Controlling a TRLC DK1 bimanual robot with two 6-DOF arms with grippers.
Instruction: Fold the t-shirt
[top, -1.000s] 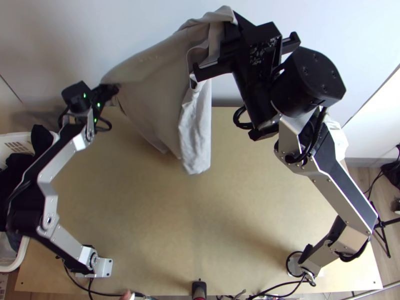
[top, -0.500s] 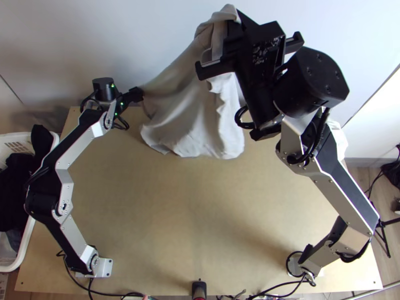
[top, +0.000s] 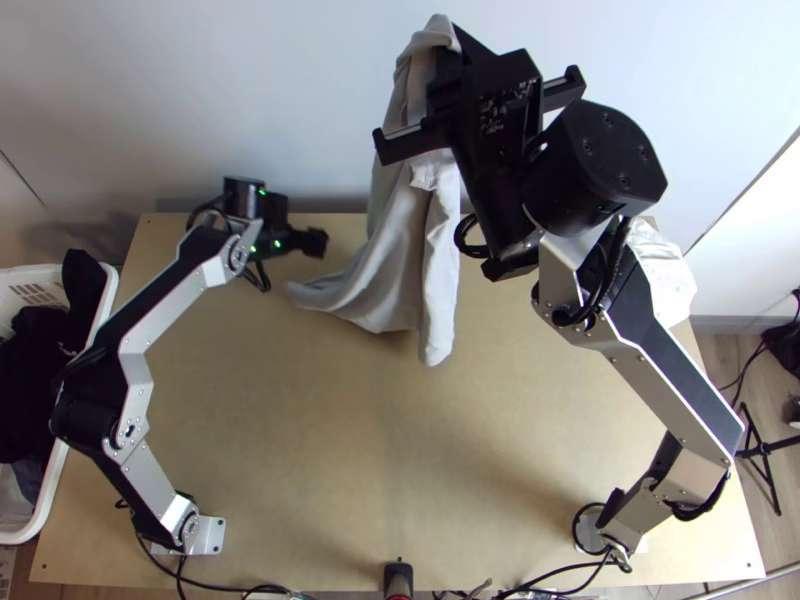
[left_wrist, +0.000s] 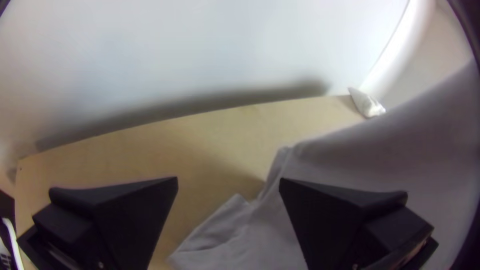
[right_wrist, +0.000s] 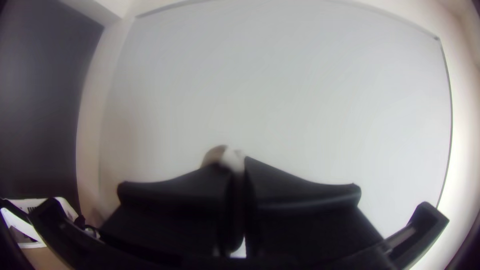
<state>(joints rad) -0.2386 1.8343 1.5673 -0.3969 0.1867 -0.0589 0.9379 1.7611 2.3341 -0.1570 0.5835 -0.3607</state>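
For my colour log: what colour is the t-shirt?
The t-shirt is light grey, seen best in the top view.

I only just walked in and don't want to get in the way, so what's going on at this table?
Two robot arms are at work on a t-shirt, which is meant to be folded. The right claw is shut on it and holds it up, so it hangs bunched over the far part of the table. The left claw is open beside the lower part, holding nothing. The shirt is neither spread out nor folded yet.
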